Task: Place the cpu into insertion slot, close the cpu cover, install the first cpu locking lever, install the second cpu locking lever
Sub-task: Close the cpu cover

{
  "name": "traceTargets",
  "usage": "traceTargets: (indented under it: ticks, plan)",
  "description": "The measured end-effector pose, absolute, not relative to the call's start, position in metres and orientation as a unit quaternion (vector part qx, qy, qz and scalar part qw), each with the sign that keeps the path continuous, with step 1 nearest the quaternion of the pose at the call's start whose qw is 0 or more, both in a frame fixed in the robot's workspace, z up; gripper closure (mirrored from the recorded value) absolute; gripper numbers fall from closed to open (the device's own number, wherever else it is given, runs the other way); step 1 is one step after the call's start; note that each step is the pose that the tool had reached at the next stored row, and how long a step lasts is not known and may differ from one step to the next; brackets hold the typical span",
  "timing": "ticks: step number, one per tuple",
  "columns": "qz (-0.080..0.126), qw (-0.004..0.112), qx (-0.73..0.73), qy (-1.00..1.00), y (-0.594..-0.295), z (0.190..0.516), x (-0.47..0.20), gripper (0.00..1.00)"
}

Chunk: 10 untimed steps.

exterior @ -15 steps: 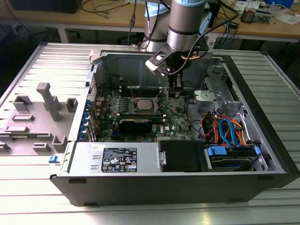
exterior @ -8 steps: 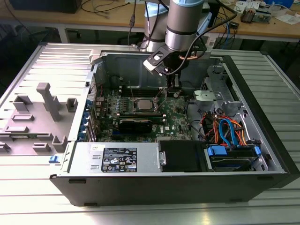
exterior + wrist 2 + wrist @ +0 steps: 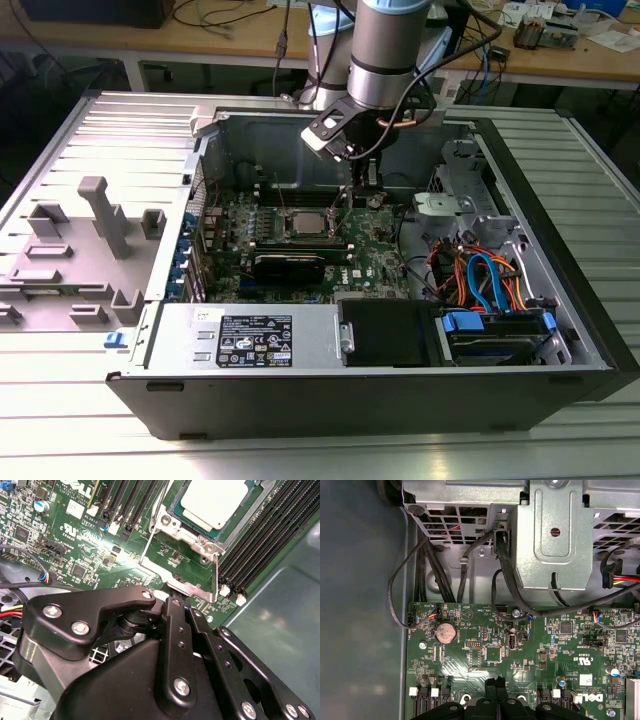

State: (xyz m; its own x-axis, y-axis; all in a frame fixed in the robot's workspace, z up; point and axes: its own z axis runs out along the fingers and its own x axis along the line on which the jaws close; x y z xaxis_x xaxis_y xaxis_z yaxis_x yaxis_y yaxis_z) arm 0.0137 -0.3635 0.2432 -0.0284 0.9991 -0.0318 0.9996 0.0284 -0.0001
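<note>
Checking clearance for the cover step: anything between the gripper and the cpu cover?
Nothing visible. In the second wrist view the gripper sits right at the near edge of the cpu cover, with no cable or part between them. The cpu lies in the insertion slot beyond.

The circuit board [image 3: 375,248] is green, dotted with small black chips and silver points. The chip [image 3: 215,500] has a pale silver-grey top, and the metal frame [image 3: 160,570] next to it is shiny silver. The pincer [image 3: 181,602] is matt black with silver screws. The memory slots [image 3: 260,540] are black. The cables [image 3: 480,275] are orange, blue and red. The counter [image 3: 60,400] is light grey with parallel stripes.
</note>
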Motion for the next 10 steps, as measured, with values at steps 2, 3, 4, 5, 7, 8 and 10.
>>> traceTargets:
  ticks: [2,3,4,5,7,8,10]
  plan:
    - [-0.012,0.011,0.697,0.717,-0.3635,0.2432,0.0136,0.89]
    - [-0.012,0.01,0.697,0.717,-0.3635,0.2432,0.0135,0.89]
    - [-0.013,0.01,0.697,0.717,-0.3635,0.2432,0.0133,0.89]
    - [-0.013,0.009,0.697,0.717,-0.3635,0.2431,0.0131,0.89]
    - [-0.015,0.008,0.697,0.716,-0.3635,0.2431,0.0126,0.89]
    - [-0.015,0.007,0.698,0.716,-0.3635,0.2431,0.0125,0.89]
    - [-0.015,0.007,0.698,0.716,-0.3635,0.2428,0.012,0.89]
